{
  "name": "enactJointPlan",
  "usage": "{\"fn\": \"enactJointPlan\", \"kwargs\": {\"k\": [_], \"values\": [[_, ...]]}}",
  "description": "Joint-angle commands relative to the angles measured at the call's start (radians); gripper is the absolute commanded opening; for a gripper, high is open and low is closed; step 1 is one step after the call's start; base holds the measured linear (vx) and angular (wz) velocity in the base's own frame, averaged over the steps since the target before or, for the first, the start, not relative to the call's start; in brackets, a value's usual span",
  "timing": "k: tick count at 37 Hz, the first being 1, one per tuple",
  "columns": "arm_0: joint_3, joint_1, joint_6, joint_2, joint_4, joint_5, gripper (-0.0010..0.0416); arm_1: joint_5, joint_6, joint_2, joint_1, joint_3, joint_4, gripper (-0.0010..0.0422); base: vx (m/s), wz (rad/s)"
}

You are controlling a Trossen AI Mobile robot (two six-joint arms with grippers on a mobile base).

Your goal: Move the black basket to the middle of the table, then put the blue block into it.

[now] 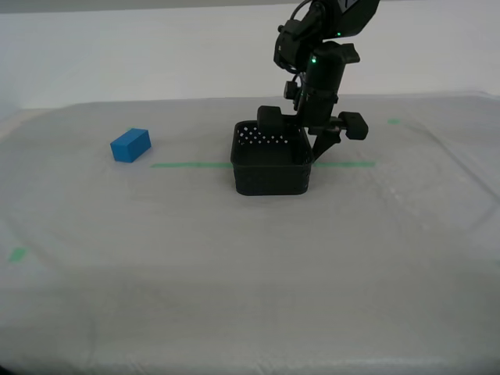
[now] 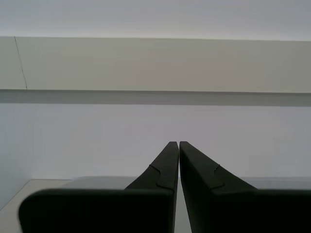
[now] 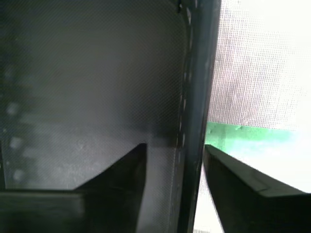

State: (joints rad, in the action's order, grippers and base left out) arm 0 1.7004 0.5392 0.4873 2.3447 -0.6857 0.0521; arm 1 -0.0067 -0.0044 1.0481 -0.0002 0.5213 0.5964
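The desk (image 1: 234,266) carries the black basket (image 1: 271,168) near its middle, on the green tape line (image 1: 191,165). My first pincer (image 3: 175,160) straddles the basket's wall — one finger inside, one outside, pinching it. The blue block (image 1: 130,145) lies well apart, toward the exterior view's left. My second pincer (image 2: 179,145) is pressed together, empty.

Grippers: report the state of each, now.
My first gripper: fingers either side of the black basket wall; grip cannot be told.
My second gripper: closed, holding nothing.

Bare test lab: sheeted table (image 1: 234,258) with green tape marks (image 1: 17,254), blank white wall (image 1: 141,55).
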Motion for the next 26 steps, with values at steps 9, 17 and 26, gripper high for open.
{"fn": "enactJointPlan", "kwargs": {"k": [9,17,26], "values": [[0.000,0.001,-0.020,-0.043,-0.019,-0.047,0.0348,-0.001,0.002,0.000,0.000,0.000,0.003,0.0000,0.000,0.000],[0.000,0.002,-0.031,-0.053,-0.040,-0.048,0.0375,-0.001,0.002,0.000,0.000,0.000,0.003,0.0000,0.000,0.000],[0.000,0.008,-0.047,-0.055,-0.057,-0.038,0.0407,-0.001,0.002,0.000,0.000,0.000,0.003,0.0000,0.000,0.000]]}}
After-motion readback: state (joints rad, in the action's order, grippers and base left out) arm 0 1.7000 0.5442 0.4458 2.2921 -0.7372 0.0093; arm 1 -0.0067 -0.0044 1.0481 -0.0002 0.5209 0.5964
